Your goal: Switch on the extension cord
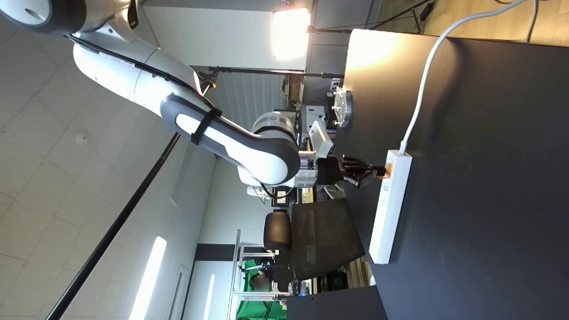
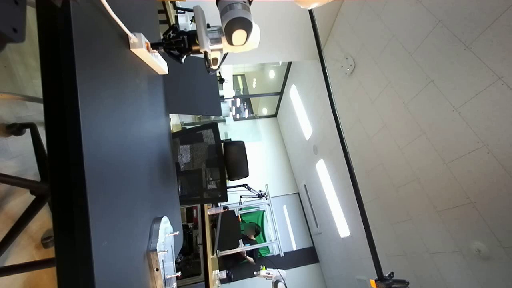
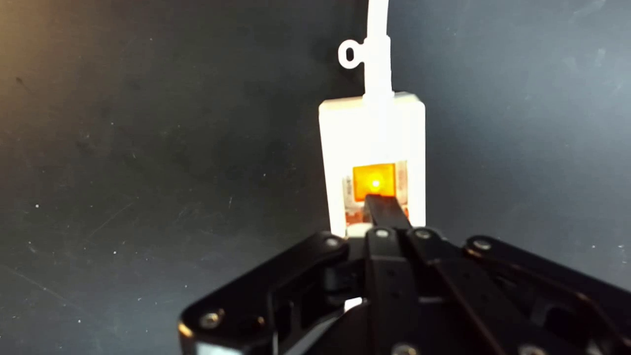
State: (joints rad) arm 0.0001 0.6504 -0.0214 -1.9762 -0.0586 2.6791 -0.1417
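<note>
Clenched jaws, gripping nothing, stand at the orange switch (image 3: 373,180); the press appears under way or done.
In the wrist view the switch shines, lit or merely reflecting; if lit, only backing off remains. In both exterior views the extension cord (image 1: 390,213), slim and white, lies on the bench (image 1: 480,200), cable (image 1: 423,84) at one end.

arm (image 1: 178,106) white-grey | cable (image 1: 153,71) black | strap (image 1: 206,126) black | gripper (image 3: 386,209) black, metal screws (image 3: 210,320)

A long, narrow white power strip (image 1: 391,208) is smooth plastic; the broad black tabletop (image 1: 480,200) looks mostly matt, faintly scratched; the black jointed gripper (image 3: 384,209) carries shiny metal screws (image 3: 210,320).
</note>
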